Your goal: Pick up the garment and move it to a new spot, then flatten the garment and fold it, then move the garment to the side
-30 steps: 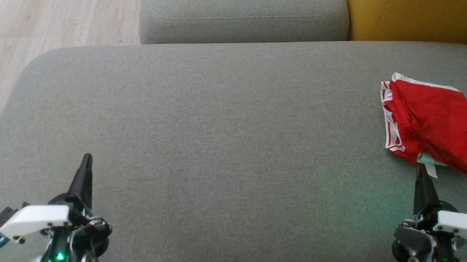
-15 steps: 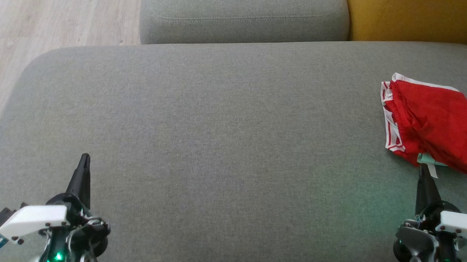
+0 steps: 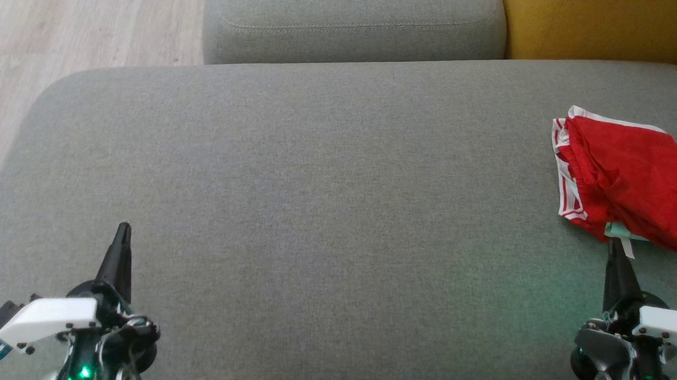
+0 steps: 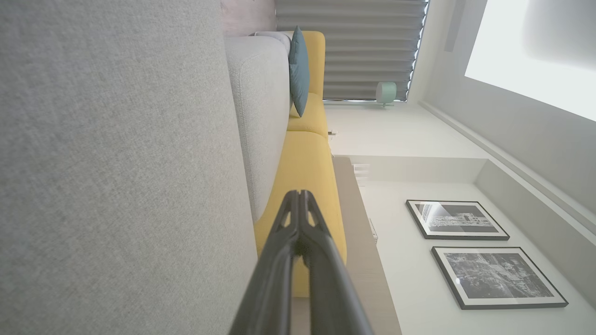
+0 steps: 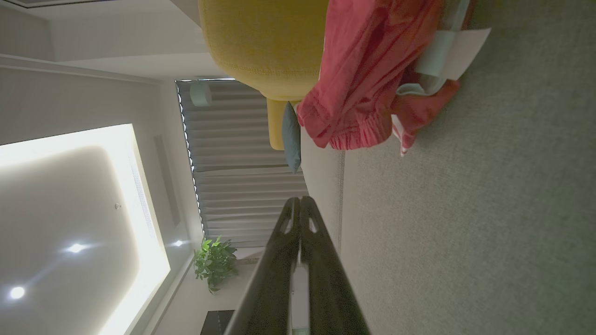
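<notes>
Grey fabric sofa seat [image 3: 315,200] bears a crumpled red white-trimmed garment [image 3: 630,174] at right; left gripper [image 3: 123,230] and right gripper [image 3: 612,245] have fingers pressed together, holding nothing.

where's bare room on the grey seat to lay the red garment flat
The wide middle of the grey seat is bare, between the left gripper, the back cushion and the red garment. Crowded only at the right edge, by the right gripper and garment.
</notes>
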### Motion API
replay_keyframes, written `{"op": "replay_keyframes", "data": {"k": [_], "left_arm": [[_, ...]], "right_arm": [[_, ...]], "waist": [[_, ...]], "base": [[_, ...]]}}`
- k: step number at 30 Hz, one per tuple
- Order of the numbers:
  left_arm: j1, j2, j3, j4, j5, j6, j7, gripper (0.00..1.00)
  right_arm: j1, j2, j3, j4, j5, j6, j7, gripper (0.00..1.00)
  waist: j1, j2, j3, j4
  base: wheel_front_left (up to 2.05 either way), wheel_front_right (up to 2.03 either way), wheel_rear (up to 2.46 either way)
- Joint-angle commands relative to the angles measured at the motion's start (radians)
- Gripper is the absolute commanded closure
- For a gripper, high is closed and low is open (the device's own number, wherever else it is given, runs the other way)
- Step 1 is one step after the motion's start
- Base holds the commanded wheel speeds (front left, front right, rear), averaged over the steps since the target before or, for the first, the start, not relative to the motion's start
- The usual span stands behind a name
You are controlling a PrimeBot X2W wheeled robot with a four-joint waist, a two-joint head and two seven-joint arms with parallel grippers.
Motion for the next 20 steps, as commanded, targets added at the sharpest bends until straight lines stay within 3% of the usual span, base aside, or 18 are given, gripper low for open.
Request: {"op": "replay_keyframes", "data": {"k": [1, 20], "left_arm": [[-0.052, 0.011, 0.038, -0.026, 0.006, -0.007, 0.004, 1.0], [-0.053, 0.007, 0.044, -0.026, 0.011, -0.007, 0.009, 1.0]], "right_arm": [[-0.053, -0.005, 0.018, -0.033, -0.003, 0.007, 0.01, 1.0], [-0.053, -0.001, 0.012, -0.033, -0.008, 0.007, 0.015, 1.0]], "waist": [[0.0, 0.0, 0.0, 0.0], [0.0, 0.0, 0.0, 0.0]], "base": [[0.0, 0.0, 0.0], [0.0, 0.0, 0.0]]}}
